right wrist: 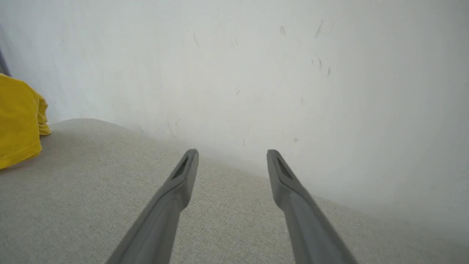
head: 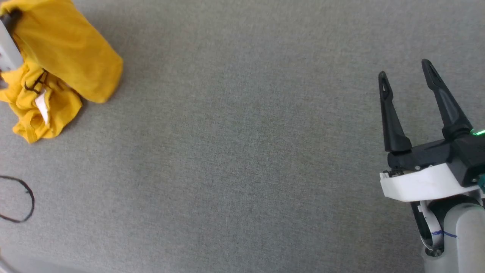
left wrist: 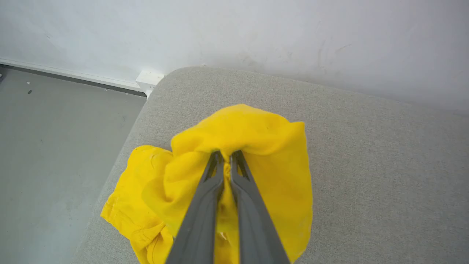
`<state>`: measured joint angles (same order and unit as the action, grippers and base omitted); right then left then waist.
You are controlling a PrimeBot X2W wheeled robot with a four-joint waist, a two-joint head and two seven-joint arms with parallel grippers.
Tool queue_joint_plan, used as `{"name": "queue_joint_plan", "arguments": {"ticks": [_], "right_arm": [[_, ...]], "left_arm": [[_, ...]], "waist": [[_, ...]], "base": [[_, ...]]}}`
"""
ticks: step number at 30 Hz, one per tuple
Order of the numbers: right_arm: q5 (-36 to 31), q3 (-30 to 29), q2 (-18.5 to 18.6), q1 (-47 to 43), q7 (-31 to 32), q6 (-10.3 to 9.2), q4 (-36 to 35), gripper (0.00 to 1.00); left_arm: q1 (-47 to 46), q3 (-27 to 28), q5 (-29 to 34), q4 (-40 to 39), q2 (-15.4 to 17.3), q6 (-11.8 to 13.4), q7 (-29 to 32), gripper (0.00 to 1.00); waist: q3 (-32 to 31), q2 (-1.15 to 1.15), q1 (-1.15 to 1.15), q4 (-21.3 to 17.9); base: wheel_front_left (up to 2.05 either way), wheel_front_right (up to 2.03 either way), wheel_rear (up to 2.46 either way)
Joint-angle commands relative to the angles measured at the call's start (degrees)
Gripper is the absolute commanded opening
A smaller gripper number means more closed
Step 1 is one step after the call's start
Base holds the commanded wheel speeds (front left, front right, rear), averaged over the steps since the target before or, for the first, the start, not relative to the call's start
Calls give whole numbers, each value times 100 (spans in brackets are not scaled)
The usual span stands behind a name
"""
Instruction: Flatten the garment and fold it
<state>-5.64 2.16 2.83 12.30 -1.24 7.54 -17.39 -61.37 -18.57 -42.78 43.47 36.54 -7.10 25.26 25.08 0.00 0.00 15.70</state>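
Left end effector (left wrist: pixel 227 154) — tight on garment (left wrist: pixel 256 128)

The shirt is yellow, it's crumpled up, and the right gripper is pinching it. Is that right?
Not quite. It is the left gripper that is pinching the shirt, as the left wrist view shows. The right gripper is open and well apart from it. The shirt is yellow and crumpled up.
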Motion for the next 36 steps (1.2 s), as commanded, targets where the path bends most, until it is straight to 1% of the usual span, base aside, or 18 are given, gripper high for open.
{"name": "queue_joint_plan", "arguments": {"ticks": [1,10,16,19,22,26,36], "right_arm": [[73,-33,5,-55,-61,-5,41,100],[593,-472,5,-274,-494,-5,675,100],[855,-804,5,-450,-741,-5,1045,100],[955,-914,5,-506,-853,-5,1205,100],[1044,-963,5,-544,-942,-5,1336,100],[1140,-996,5,-581,-1044,-5,1478,100],[1266,-1004,5,-568,-1205,-5,1754,100]], "left_arm": [[-138,-21,19,-89,38,-38,20,0],[-508,-185,16,-962,-27,-11,428,0],[-679,-316,1,-1687,-252,170,726,0],[-714,-309,-125,-2079,-451,326,859,0],[-763,-335,-156,-2505,-578,480,963,0],[-812,-354,-332,-3096,-809,608,1133,0],[-765,-584,-748,-4430,-1407,919,1568,0]], "waist": [[-254,0,0,-110],[-715,0,0,-519],[-921,0,0,-886],[-1007,0,0,-1083],[-1075,0,0,-1271],[-1146,0,0,-1469],[-1260,0,0,-1703]], "base": [[0,0,0],[0,0,0],[0,0,0],[0,0,0],[0,0,0],[0,0,0],[0,0,0]]}}
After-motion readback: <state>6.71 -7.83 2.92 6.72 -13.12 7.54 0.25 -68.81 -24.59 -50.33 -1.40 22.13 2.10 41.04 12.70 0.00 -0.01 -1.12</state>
